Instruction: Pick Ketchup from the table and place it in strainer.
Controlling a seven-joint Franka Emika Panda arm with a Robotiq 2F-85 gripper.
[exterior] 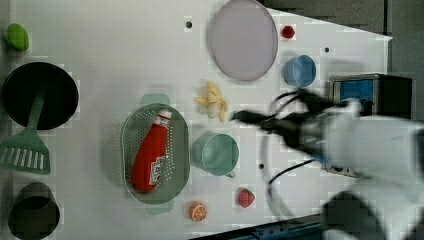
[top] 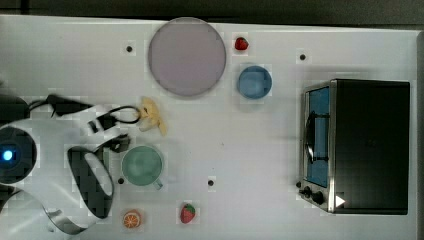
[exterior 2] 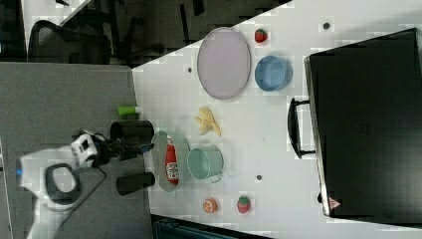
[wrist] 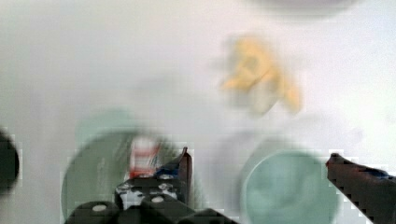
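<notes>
White table (exterior: 100, 60); red Ketchup (exterior: 150, 155) in strainer (exterior: 129, 131)

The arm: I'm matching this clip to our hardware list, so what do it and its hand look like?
The arm has glossy white rounded shells with black joint sections, and a blue light glows on its wrist in the top view. Black cables loop loosely beside it. The hand has two dark, narrow fingers with small blue patches near the tips.

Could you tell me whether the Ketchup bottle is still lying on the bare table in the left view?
No, the Ketchup lies inside the strainer, its white cap pointing toward the bananas.
</notes>
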